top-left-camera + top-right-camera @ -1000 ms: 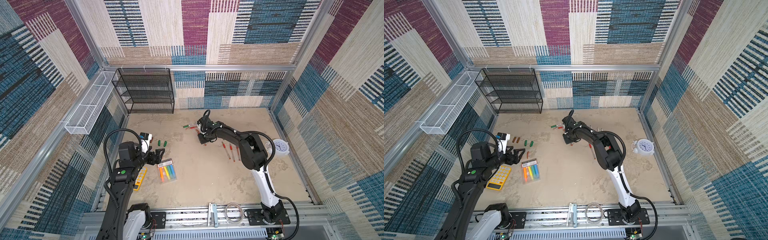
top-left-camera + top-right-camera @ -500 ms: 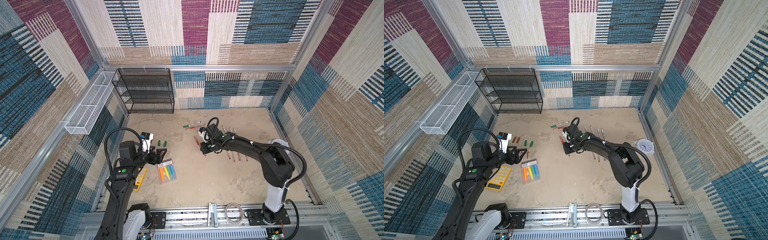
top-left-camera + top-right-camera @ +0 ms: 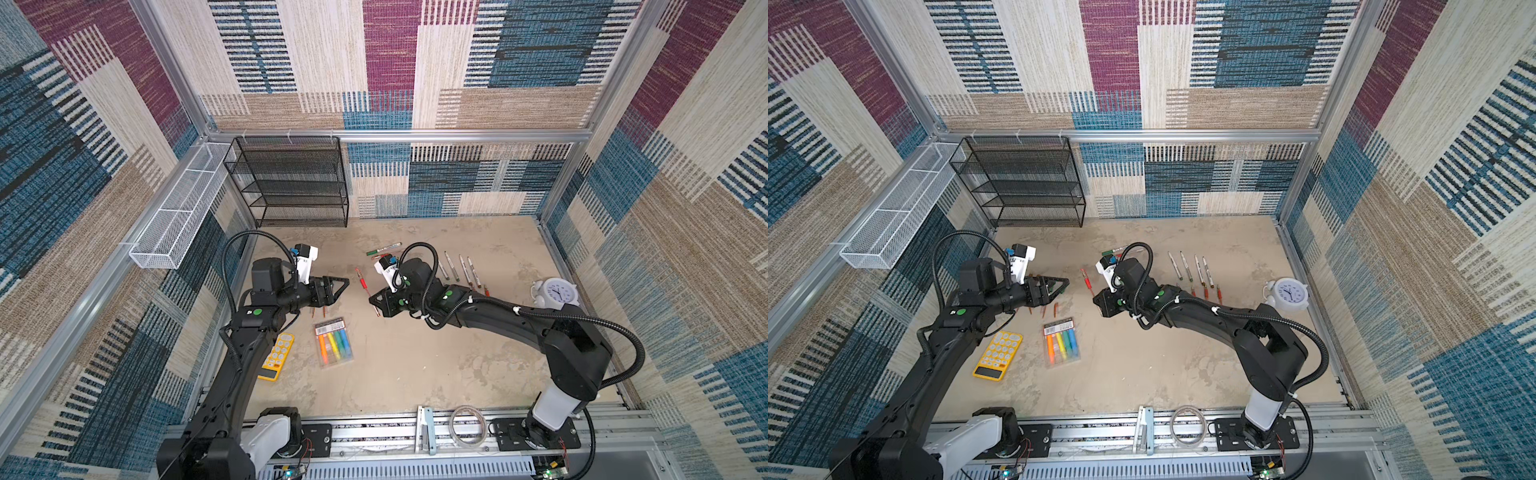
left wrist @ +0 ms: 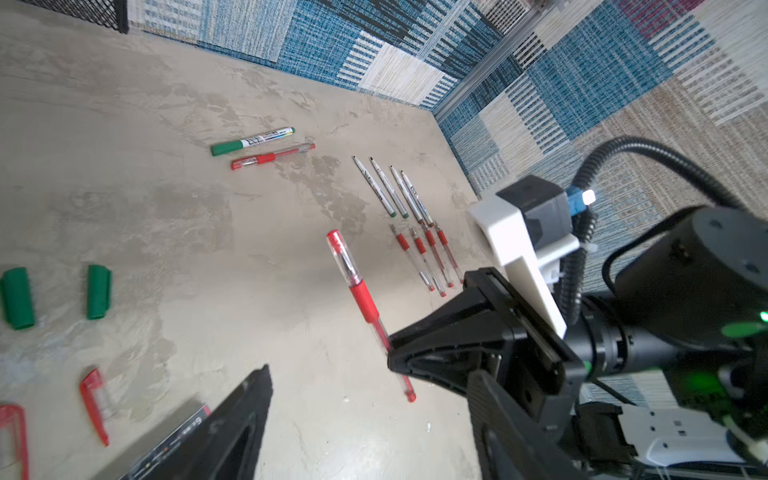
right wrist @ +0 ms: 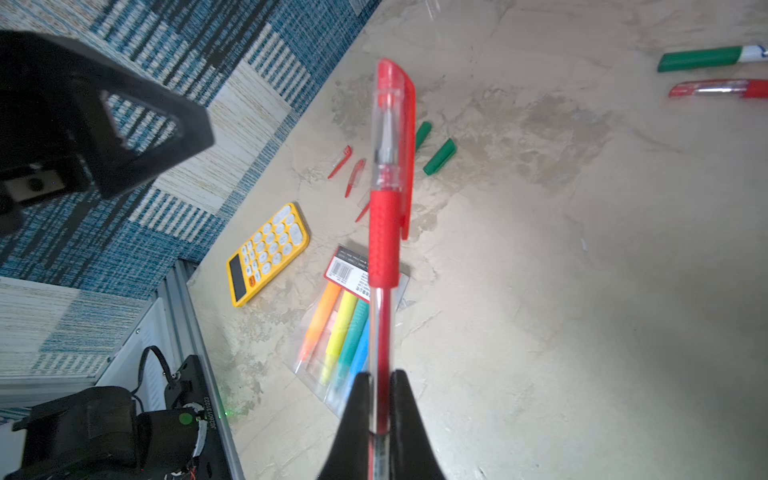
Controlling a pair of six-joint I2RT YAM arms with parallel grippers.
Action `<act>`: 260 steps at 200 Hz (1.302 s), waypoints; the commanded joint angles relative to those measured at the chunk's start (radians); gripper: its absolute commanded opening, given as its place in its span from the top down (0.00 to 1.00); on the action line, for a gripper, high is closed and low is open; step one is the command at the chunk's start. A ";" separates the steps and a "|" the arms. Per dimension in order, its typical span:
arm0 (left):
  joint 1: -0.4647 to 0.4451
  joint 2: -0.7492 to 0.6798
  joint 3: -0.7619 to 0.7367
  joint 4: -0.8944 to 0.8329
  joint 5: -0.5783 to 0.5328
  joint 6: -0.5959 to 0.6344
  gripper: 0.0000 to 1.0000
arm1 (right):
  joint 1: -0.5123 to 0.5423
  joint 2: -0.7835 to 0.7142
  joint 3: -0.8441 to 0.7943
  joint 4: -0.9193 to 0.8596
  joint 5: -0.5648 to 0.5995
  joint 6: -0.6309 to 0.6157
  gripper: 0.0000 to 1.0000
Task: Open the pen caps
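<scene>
**Capped red pen in my right tool, cap end leading toward the far edge**

My right tool (image 5: pixel 380 384) is clamped narrow on the clear barrel of a red gel pen (image 5: pixel 384 232), close to its tail end. The red cap (image 5: pixel 395 124) is on, clip and all. In both top views the pen's long axis runs from the fingertips toward the far edge of the surface, leaning a little left, with the cap end farthest from the tool. It sits left of centre at roughly mid-depth, in the gap between my two tools. My left tool (image 3: pixel 343 283) stands wide with nothing between its fingers. Its tips point toward the pen but are apart from it.

Two green caps (image 4: pixel 16 297) and some loose red caps (image 4: pixel 94 405) lie near the left edge, by the left tool. Nearer the far edge, a capped green marker (image 4: pixel 249 141) and a second red pen (image 4: pixel 270 157) lie side by side, running roughly left to right. Right of centre, four white markers (image 4: pixel 390 191) lie uncapped in a row with their tips toward the far edge. Four uncapped red pens (image 4: pixel 428 257) lie just nearside of them.

The surface (image 3: pixel 415 374) is mottled beige. A highlighter pack (image 3: pixel 334 343) and a yellow calculator (image 3: pixel 277 357) lie toward the left edge, and a white alarm clock (image 3: pixel 555 291) stands near the right edge. A black mesh rack (image 3: pixel 291 183) fills the far-left corner. The walls are patchwork woven panels in blue, maroon and beige.
</scene>
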State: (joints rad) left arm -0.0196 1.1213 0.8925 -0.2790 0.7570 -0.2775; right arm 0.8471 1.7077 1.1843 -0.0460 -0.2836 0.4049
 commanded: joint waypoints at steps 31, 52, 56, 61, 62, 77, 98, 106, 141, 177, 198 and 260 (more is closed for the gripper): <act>-0.042 0.170 0.100 0.050 0.034 -0.167 0.33 | 0.038 -0.023 0.004 0.075 0.025 0.040 0.99; -0.057 0.216 0.133 0.022 0.016 -0.162 0.36 | 0.045 -0.015 0.022 0.052 0.032 0.037 0.99; -0.057 0.225 0.139 0.015 0.014 -0.166 0.37 | 0.047 -0.014 0.026 0.047 0.034 0.037 0.99; -0.057 0.233 0.147 0.010 0.012 -0.168 0.38 | 0.051 -0.015 0.027 0.046 0.037 0.039 0.99; -0.057 0.234 0.148 0.009 0.012 -0.169 0.39 | 0.051 -0.016 0.026 0.046 0.037 0.039 0.99; -0.057 0.253 0.163 0.006 0.013 -0.171 0.44 | 0.061 -0.018 0.021 0.060 0.045 0.040 0.99; -0.057 0.265 0.166 0.014 0.008 -0.183 0.60 | 0.065 0.002 0.043 0.041 0.044 0.036 0.99; -0.057 0.263 0.167 0.005 -0.001 -0.177 0.68 | 0.068 0.005 0.052 0.028 0.051 0.034 0.99; -0.057 0.236 0.136 0.027 -0.021 -0.172 0.94 | 0.073 0.008 0.053 0.031 0.057 0.032 0.99; -0.057 0.208 0.124 0.022 -0.026 -0.162 1.00 | 0.075 0.005 0.046 0.045 0.060 0.034 0.95; -0.056 0.192 0.112 0.029 -0.033 -0.160 1.00 | 0.076 0.021 0.071 0.016 0.046 0.032 0.82; -0.056 0.162 0.097 0.025 -0.036 -0.151 1.00 | 0.082 0.064 0.132 -0.007 0.032 -0.001 0.67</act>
State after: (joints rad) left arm -0.0761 1.2942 0.9840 -0.2661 0.7273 -0.4519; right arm 0.9283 1.7599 1.2953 -0.0559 -0.2363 0.4236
